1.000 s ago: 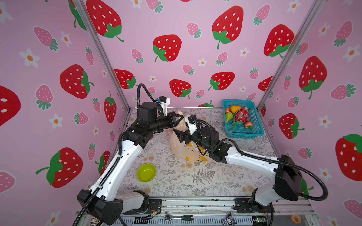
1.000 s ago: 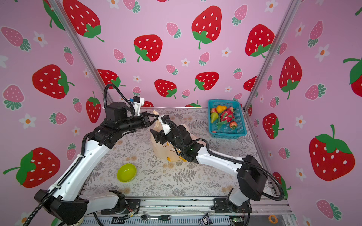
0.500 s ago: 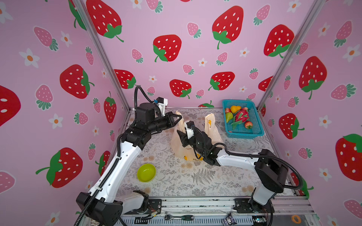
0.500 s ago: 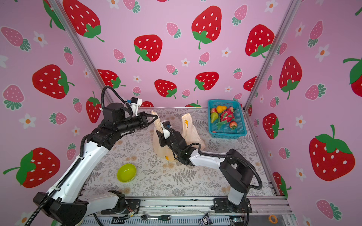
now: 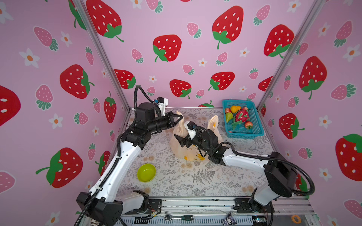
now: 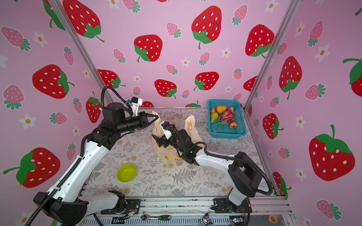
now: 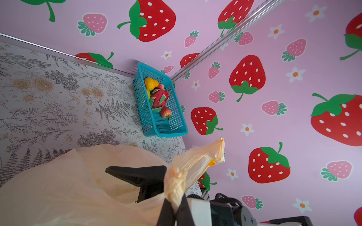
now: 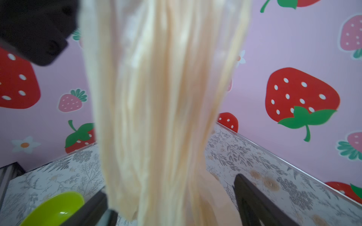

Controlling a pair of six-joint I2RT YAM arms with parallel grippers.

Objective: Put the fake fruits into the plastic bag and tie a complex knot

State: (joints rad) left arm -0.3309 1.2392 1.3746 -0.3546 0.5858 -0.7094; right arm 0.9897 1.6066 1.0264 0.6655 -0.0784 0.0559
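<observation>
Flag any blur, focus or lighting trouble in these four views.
Right wrist view: the plastic bag hangs right at the lens, smeared and out of focus; the wall print behind is sharper. Left wrist view: the teal basket is crisp, the near bag film slightly soft. Both top views: even light, no harsh shadows, wide-angle splay of the frame posts.

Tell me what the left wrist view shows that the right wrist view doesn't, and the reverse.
Only the left wrist view: the basket in the corner with the fruits in it, the free handle of the bag, and the left gripper shut on the other handle.
Only the right wrist view: the green bowl, and the right gripper open, one finger on either side of the hanging, blurred handle.
Both: the bag, the floral table and the strawberry walls.
</observation>
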